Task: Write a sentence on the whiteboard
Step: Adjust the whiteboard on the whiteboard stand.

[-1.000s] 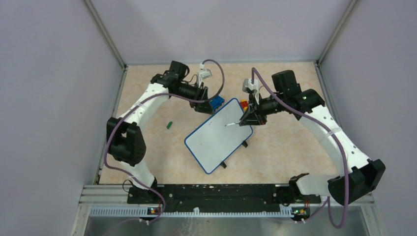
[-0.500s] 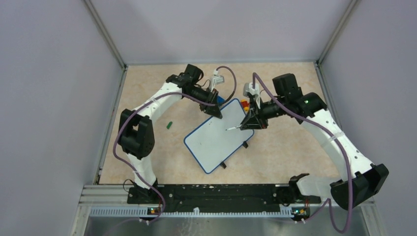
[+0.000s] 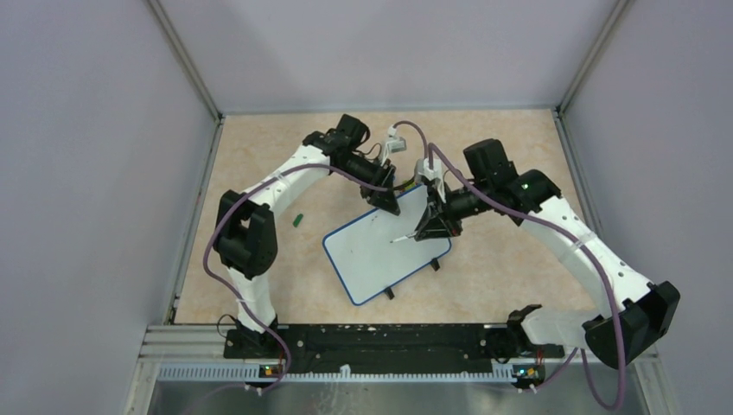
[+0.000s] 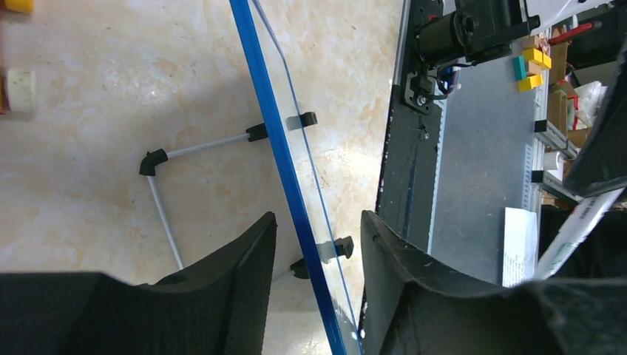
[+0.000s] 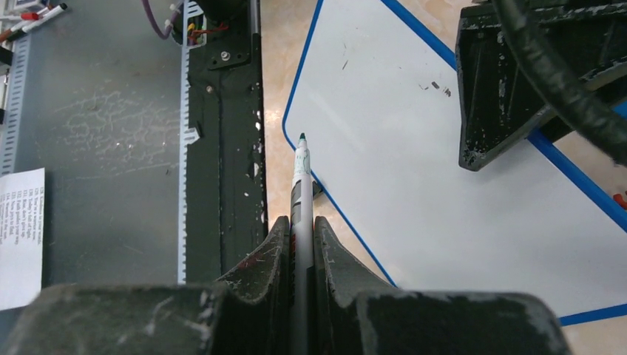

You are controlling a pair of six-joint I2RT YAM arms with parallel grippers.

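The whiteboard (image 3: 372,264), white with a blue rim, lies tilted on the table's middle. My left gripper (image 3: 386,204) is at its far corner. In the left wrist view the blue rim (image 4: 285,170) runs edge-on between the open jaws of that gripper (image 4: 318,219), with a gap on each side. My right gripper (image 3: 430,226) is shut on a grey marker (image 5: 299,185) with a green tip (image 5: 302,137), held over the board's face (image 5: 414,170). No sentence is in view on the board, only a few small dark specks (image 5: 436,86).
A small green cap (image 3: 296,220) lies on the table left of the board. The board's black feet (image 3: 435,264) and thin white stand rod (image 4: 203,145) stick out beneath it. A yellow block (image 4: 16,5) sits beyond. Grey walls enclose three sides; a black rail (image 3: 363,337) runs along the near edge.
The left arm has swung right to the board's far corner, and its jaws now straddle the rim. The right gripper moved slightly toward the near edge with the marker. The board shifted slightly.
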